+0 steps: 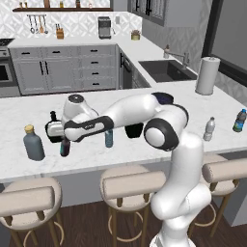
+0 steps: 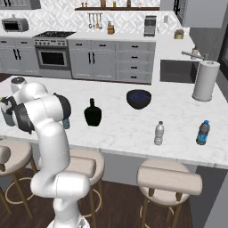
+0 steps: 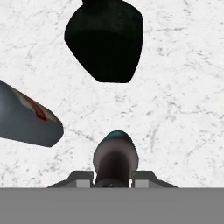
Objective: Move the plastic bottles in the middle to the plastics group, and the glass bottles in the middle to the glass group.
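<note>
Pincer state: my pincer [image 3: 114, 175] is clamped on the brown beer bottle [image 3: 115, 155], one finger on each side of it, with no gap visible.
Held item: the brown beer bottle hangs upright beneath my hand, low over the marble counter [image 3: 183, 87]. I cannot tell whether its base touches the surface.
Glass group: the grey tan-capped bottle [image 1: 34, 143] stands just beside my pincer on one flank. A black flask [image 1: 52, 126] stands close beyond my pincer. Both are apart from the held bottle.
Step in hand: in my judgement, delivery of the first glass item, at the point of set-down.
Next move: lower until the base is seated, part the fingers, then lift straight up. The near neighbours leave little room for any sideways swing.
Risk: a tilted release could tip the slim bottle into the grey one.
Outstanding, glass: a second black flask [image 2: 92, 113] stands mid-counter, well apart from my pincer.
Outstanding, plastic: the light-blue water bottle [image 1: 109, 138] stands near my forearm.
Plastics group: the clear bottle [image 2: 159, 133] and the blue-capped dark bottle [image 2: 203, 132] stand far off, at the opposite end.
</note>
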Available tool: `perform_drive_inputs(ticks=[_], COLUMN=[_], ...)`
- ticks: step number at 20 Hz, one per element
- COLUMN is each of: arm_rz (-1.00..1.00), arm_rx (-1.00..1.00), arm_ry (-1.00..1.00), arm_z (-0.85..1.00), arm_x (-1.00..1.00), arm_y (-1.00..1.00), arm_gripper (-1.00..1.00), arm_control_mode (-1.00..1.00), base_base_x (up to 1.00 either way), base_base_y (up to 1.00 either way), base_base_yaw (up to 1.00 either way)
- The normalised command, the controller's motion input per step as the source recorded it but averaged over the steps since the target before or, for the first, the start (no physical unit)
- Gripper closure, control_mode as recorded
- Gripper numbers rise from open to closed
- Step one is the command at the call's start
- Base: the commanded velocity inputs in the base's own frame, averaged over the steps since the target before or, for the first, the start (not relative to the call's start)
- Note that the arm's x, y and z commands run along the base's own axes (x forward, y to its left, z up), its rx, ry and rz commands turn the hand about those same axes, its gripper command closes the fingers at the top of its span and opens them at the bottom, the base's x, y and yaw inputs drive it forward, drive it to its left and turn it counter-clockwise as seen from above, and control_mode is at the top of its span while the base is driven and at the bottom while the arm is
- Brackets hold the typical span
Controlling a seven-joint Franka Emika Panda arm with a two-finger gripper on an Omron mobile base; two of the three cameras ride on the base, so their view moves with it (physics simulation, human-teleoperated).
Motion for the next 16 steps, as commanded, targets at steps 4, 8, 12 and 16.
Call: perform_drive_inputs(ticks=[4, 8, 12, 16], arm_rz=[0.0, 0.0, 0.0, 0.0], arm_rx=[0.02, 0.0, 0.0, -0.03], arm_ry=[0.0, 0.0, 0.0, 0.0], arm_z=[-0.47, -0.45, -0.31, 0.04], arm_x=[0.06, 0.09, 0.01, 0.0], arm_y=[0.04, 0.13, 0.02, -0.01], arm_gripper=[1.0, 1.0, -1.0, -1.0], arm_control_mode=[-1.0, -1.0, -1.0, -1.0], base_base_x=[0.0, 0.0, 0.0, 0.0], base_base_y=[0.0, 0.0, 0.0, 0.0], base_base_yaw=[0.0, 0.0, 0.0, 0.0])
